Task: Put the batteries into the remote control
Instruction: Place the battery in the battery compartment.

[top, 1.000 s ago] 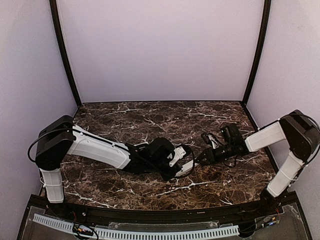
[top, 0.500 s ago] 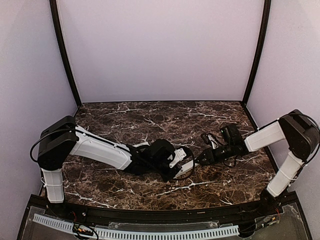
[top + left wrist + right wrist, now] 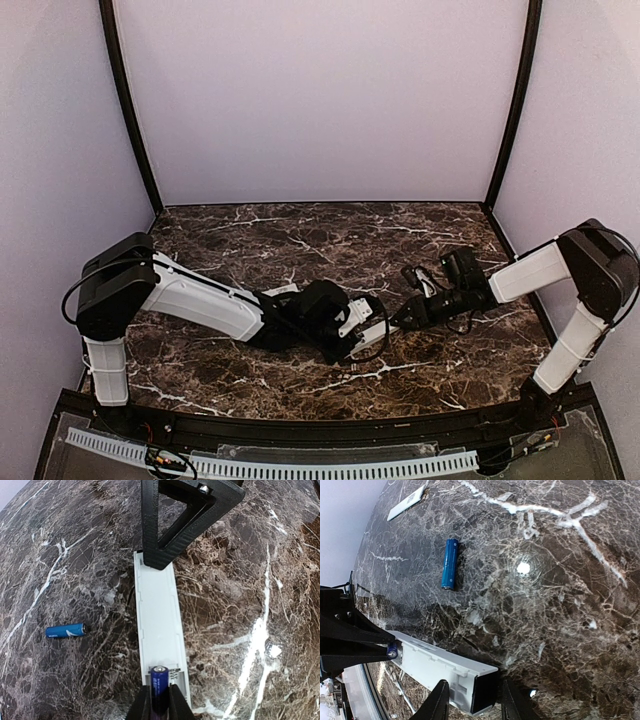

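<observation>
The white remote control (image 3: 159,622) lies on the marble with its battery bay facing up. My left gripper (image 3: 160,703) is shut on a blue battery (image 3: 160,682), whose tip sits in the open bay at the near end. In the right wrist view, my right gripper (image 3: 472,700) is shut on the remote control (image 3: 435,665) at its dark end, one finger on each long side. A second blue battery (image 3: 66,630) lies loose on the table beside the remote (image 3: 450,563). From above, both grippers meet at the table's middle, left gripper (image 3: 368,322) facing right gripper (image 3: 398,320).
A flat white strip (image 3: 407,502), perhaps the battery cover, lies farther off on the marble table (image 3: 300,235). Lilac walls with dark corner posts close in the back and sides.
The left gripper has shifted slightly with the battery at the remote's end and its jaws have eased a little. The right arm has stayed still.
</observation>
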You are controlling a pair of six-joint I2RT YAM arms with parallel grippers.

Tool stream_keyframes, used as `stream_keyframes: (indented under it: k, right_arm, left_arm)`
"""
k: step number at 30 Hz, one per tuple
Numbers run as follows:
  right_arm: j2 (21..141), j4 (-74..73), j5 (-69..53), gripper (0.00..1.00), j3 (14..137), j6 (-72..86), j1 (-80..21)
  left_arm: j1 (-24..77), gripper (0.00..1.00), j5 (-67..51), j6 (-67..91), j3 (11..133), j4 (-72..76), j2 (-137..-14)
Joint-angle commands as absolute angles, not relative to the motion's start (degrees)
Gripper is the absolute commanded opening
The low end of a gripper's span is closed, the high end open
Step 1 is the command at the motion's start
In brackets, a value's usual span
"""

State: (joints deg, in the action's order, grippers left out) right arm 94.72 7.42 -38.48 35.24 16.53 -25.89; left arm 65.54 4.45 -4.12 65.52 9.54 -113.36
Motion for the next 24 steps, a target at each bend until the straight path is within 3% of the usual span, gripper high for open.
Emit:
stream_keyframes:
  k: [1, 24]
  right_arm:
    - [95.7, 7.2, -37.4, 0.35, 36.3, 15.9, -26.4]
    - [95.2, 6.9, -37.3, 0.35, 36.8, 15.7, -26.4]
  left_arm:
    - [65.8, 0.17, 6.0, -4.6, 64.8, 6.5, -113.7]
    - [65.8, 0.34, 4.5, -4.6, 64.9, 4.6, -108.1]
